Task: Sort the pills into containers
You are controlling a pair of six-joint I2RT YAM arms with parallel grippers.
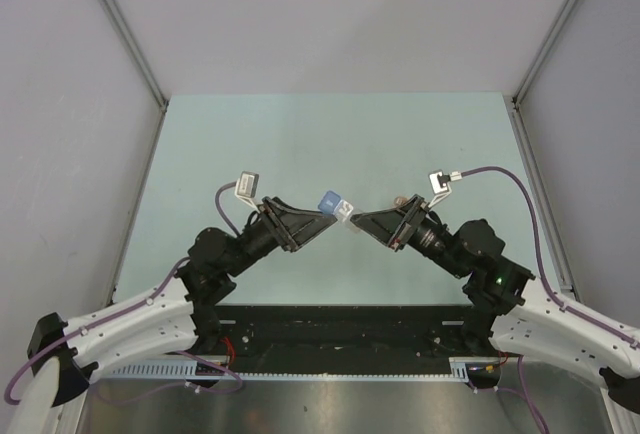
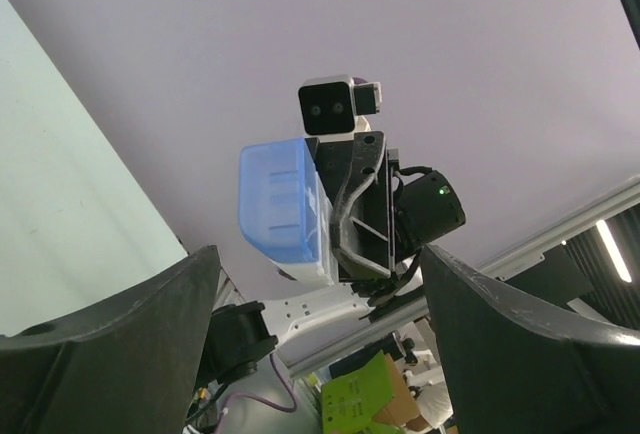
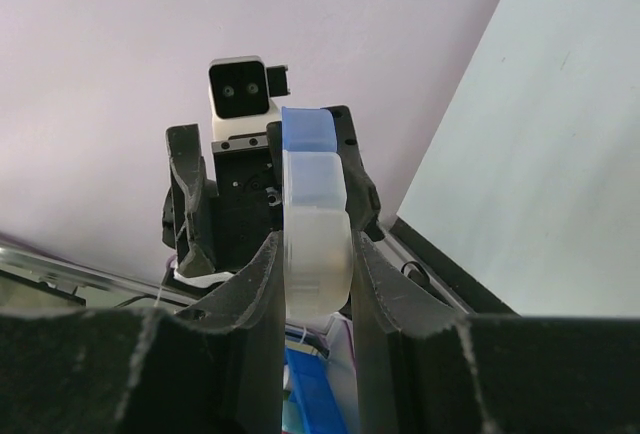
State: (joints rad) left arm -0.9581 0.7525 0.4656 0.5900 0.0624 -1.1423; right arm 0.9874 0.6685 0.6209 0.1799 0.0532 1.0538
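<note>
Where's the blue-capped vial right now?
In the top view, centre, the blue-capped vial sits clamped in the right claw, cap pointing at the open left claw.

The clear vial [image 3: 318, 214], its blue cap [image 3: 305, 132] on, is held aloft, pinched in the right hand [image 3: 316, 254].

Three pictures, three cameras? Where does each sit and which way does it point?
Top external: above and behind the arms, looking down at the table; both arms show, left gripper and right gripper meeting at the blue-capped vial.
Left wrist: on the left arm, facing the right gripper; own open fingers frame the bottom.
Right wrist: on the right arm, facing the left gripper; own fingers clamp the vial.
Shared: all show the vial; left wrist camera and right wrist camera see each other.
</note>
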